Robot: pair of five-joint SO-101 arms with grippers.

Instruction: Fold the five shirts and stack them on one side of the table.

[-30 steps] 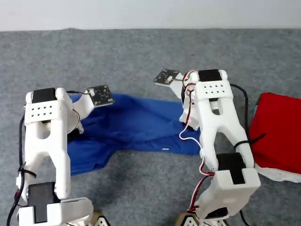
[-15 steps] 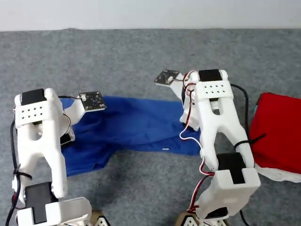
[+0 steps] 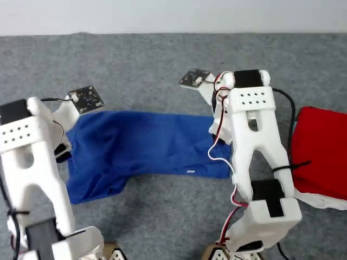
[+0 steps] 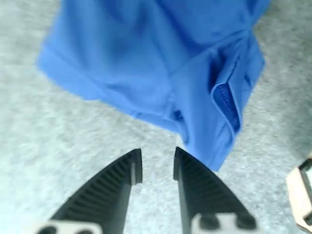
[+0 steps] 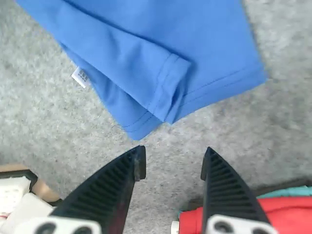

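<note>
The blue shirt [image 3: 146,149] lies spread lengthwise on the grey desk [image 3: 162,59] between the two arms, not yet folded into a packet, with one end at each hand. The left hand [image 4: 157,158] hangs over bare desk with its fingers a narrow gap apart and nothing in them. The shirt's rumpled edge, with a doubled seam, lies just ahead of its tips. The right hand [image 5: 174,156] is also empty, its fingers set wider apart. The shirt's hemmed corner and a small white label [image 5: 80,77] lie just ahead of it, and the folded red shirt [image 3: 320,151] sits close behind it, on its outer side. The step in hand looks like taking both ends for a fold. To do it well, the left hand probably needs to spread wider before it goes down, since the cloth ahead of it is bunched into more than one layer. Each hand should come in low over the desk and pinch right at the edge. At the right hand's end the hem is doubled over, so the grip should catch the whole thickness, or the under layer will trail. The two hands should then lift evenly and together, so the fold lands square, and the right hand should keep clear of the red shirt.
</note>
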